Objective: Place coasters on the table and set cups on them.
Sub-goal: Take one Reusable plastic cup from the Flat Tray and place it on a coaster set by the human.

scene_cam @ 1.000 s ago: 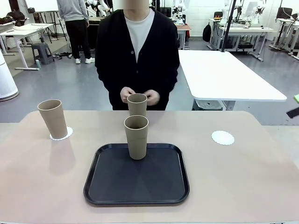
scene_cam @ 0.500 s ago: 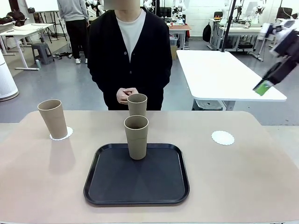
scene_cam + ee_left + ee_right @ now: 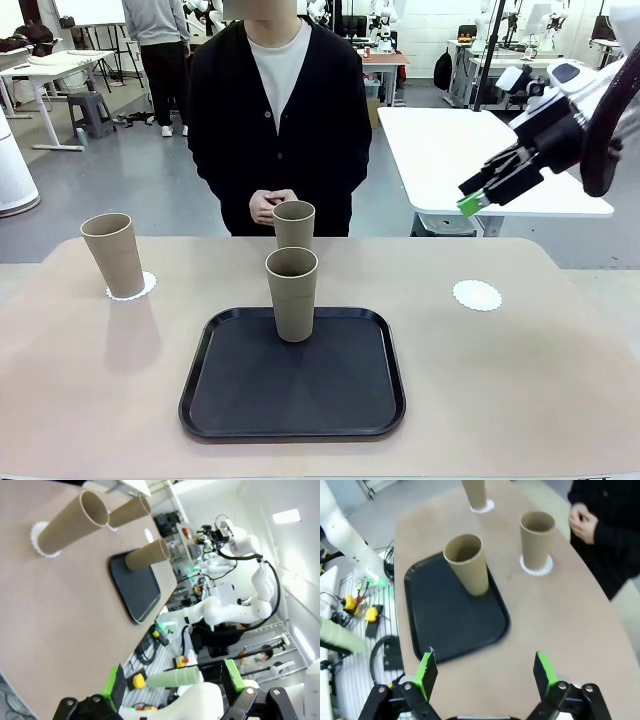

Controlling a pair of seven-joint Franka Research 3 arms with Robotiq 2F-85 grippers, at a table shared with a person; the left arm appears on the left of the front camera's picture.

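Observation:
Three tan cups stand on the table [image 3: 520,380]. The left cup [image 3: 115,255] sits on a coaster [image 3: 133,289]. The far middle cup [image 3: 294,224] stands by the person's hands; under it lies a coaster [image 3: 536,566]. The third cup [image 3: 291,293] stands on the black tray [image 3: 292,385]. A bare coaster [image 3: 477,295] lies at the right. My right gripper [image 3: 475,198] hangs in the air above the table's far right, open and empty [image 3: 485,672]. My left gripper [image 3: 174,682] is open and empty, far from the cups [image 3: 70,522].
A person in a black cardigan stands at the far edge with clasped hands [image 3: 268,205]. A white table [image 3: 480,160] stands behind at the right. Bare tabletop lies around the tray on both sides.
My right arm has come in from the right edge, risen and swung left toward the table. The person's hands have drawn back from the far cup.

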